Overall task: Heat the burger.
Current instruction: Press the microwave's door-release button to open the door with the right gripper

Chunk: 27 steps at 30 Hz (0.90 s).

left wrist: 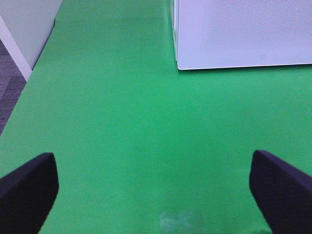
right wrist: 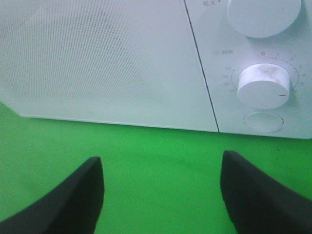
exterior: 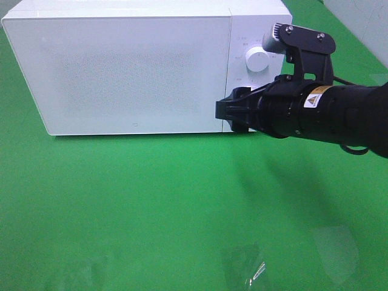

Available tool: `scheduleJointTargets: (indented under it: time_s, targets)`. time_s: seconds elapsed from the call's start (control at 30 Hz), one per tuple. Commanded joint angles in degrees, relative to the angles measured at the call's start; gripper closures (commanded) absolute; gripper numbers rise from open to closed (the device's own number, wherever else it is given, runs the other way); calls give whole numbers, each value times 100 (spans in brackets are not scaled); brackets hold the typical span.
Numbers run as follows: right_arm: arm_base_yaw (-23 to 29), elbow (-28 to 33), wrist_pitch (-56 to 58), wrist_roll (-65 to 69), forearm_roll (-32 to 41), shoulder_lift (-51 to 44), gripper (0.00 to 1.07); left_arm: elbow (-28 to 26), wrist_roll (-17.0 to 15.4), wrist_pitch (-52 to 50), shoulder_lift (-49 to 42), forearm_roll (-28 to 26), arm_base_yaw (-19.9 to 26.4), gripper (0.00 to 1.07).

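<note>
"Right pincer (right wrist: 161,195) first. How does it stand?" asks Mara.

"Jaws wide apart," says Tom. "Its two black fingers (right wrist: 73,200) have only the green cloth (exterior: 151,200) between them, so it has hold of nothing. It hangs low in front of the microwave (exterior: 145,7), about where the door (exterior: 127,73) meets the control panel (exterior: 242,36). A strip of cloth shows between the fingertips and the oven's front, so the two are apart."

"And the left pincer (left wrist: 153,180)?"

"Spread very wide over the cloth, gripping nothing. It is well apart from the microwave; only a front corner of the oven shows in its wrist view."

"What is there that could hold anything?"

"Just the microwave, a white box standing on the cloth at the back. Its door is shut, flush with the panel. The door's face is a pale dotted screen I cannot see through, so I cannot tell what is inside."

"Where is the burger, then?"

"It shows in none of the three views. Whether it sits behind that shut door, I cannot tell."

"And the controls?"

"Two round white knobs sit one over the other on the panel. There is the upper knob (right wrist: 263,14), and the lower knob (right wrist: 263,85) has a small red mark at its rim and a ring of numbers around it. Under them is an oval button (right wrist: 263,122). The pincer touches none of them — it sits short of the panel, level with the oven's lower edge."
</note>
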Motion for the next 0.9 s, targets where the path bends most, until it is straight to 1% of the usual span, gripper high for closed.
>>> scheduleJointTargets:
  time_s: [0.03,0.07,0.1,0.17,0.2,0.23,0.33,0.37,0.4,0.43,0.47,0.5,0.53,0.57,0.6,0.63,0.67,0.7,0.77,0.8,0.83,0.87,0.9]
  targets:
    - [-143,0,550,-281,-332,-298,42,11,-17,-80,-103,-40,11,6]
    - [-286,0,1020,-361,-596,-573,42,11,-17,-80,-103,-40,11,6]
    - [-286,0,1020,-361,-596,-573,42,11,-17,-80,-103,-40,11,6]
    - [-453,0,1765,-372,-1020,-1100,42,11,-17,-80,-103,-40,11,6]
    - [-453,0,1765,-372,-1020,-1100,42,11,-17,-80,-103,-40,11,6]
    - [-453,0,2108,-372,-1272,-1387,42,11,-17,-80,-103,-40,11,6]
    - [-453,0,2292,-372,-1421,-1553,42,11,-17,-80,-103,-40,11,6]
    - [-453,0,2659,-321,-1604,-1839,42,11,-17,-80,-103,-40,11,6]
    - [-453,0,2659,-321,-1604,-1839,42,11,-17,-80,-103,-40,11,6]
    - [-453,0,3025,-355,-1719,-2183,42,11,-17,-80,-103,-40,11,6]
    - [-453,0,3346,-355,-1770,-2418,41,11,-17,-80,-103,-40,11,6]
    - [-453,0,3346,-355,-1770,-2418,41,11,-17,-80,-103,-40,11,6]
    - [-453,0,3696,-355,-1770,-2693,38,11,-17,-80,-103,-40,11,6]
    - [-453,0,3696,-355,-1770,-2693,38,11,-17,-80,-103,-40,11,6]
    - [-453,0,4005,-361,-1782,-2922,34,11,-17,-80,-103,-40,11,6]
    - [-453,0,4005,-361,-1782,-2922,34,11,-17,-80,-103,-40,11,6]
    - [-453,0,4337,-361,-1788,-3123,29,11,-17,-80,-103,-40,11,6]
    - [-453,0,4337,-361,-1788,-3123,29,11,-17,-80,-103,-40,11,6]
    - [-453,0,4830,-361,-1788,-3415,27,11,-17,-80,-103,-40,11,6]
    - [-453,0,4830,-361,-1788,-3415,27,11,-17,-80,-103,-40,11,6]
    - [-453,0,5214,-361,-1788,-3587,28,11,-17,-80,-103,-40,11,6]
    - [-453,0,5214,-361,-1788,-3587,28,11,-17,-80,-103,-40,11,6]
    - [-453,0,5535,-361,-1788,-3713,29,11,-17,-80,-103,-40,11,6]
